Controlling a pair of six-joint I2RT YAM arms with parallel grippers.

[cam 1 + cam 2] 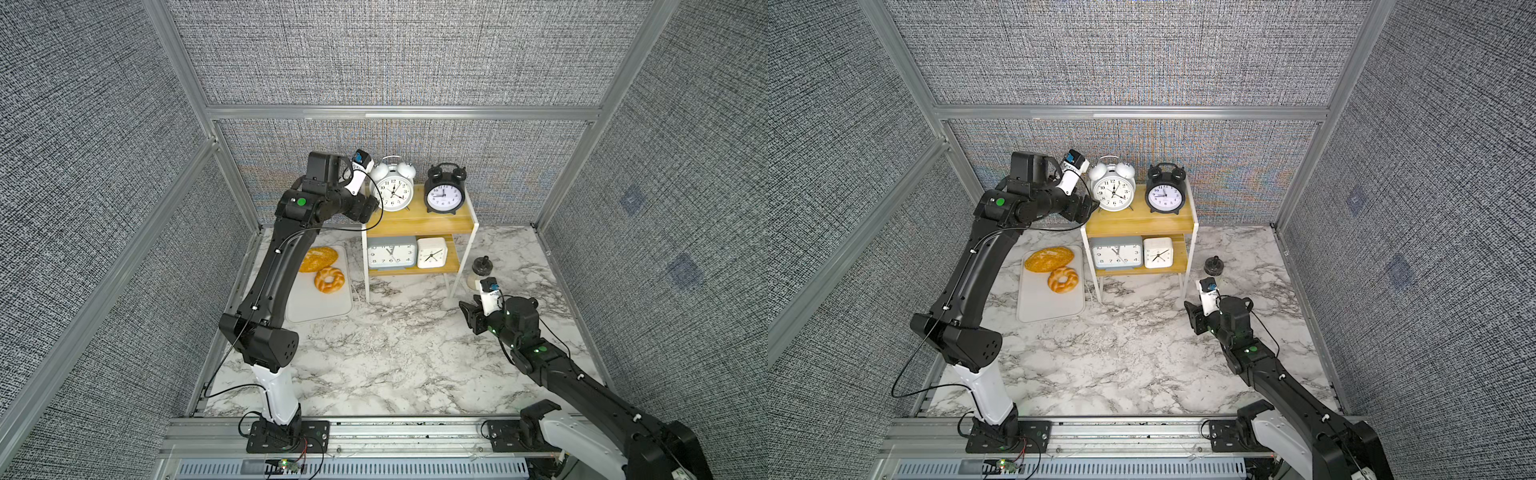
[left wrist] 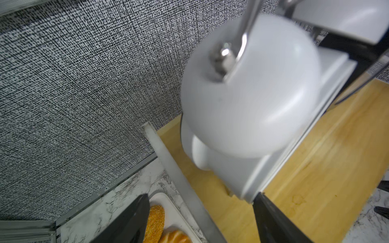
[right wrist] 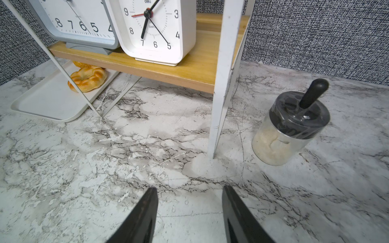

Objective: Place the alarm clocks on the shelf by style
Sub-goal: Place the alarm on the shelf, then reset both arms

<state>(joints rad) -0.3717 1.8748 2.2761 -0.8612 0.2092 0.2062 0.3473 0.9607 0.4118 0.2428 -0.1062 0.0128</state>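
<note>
The white twin-bell clock (image 1: 394, 189) stands upright at the left end of the shelf's (image 1: 419, 224) top board, the black twin-bell clock (image 1: 444, 193) at its right end, apart from it. On the lower board, the grey rectangular clock (image 1: 392, 253) sits left with the small white square clock (image 1: 431, 252) just beside it. My left gripper (image 1: 372, 210) is unclenched at the top board's left edge, jaws wide, the white clock just ahead of them. My right gripper (image 3: 190, 187) hangs spread and empty over the counter (image 1: 395, 353) near the shelf's front right leg, where a jar (image 3: 290, 128) stands; a tray (image 1: 320, 307) with 2 breads lies by the counter's left edge
</note>
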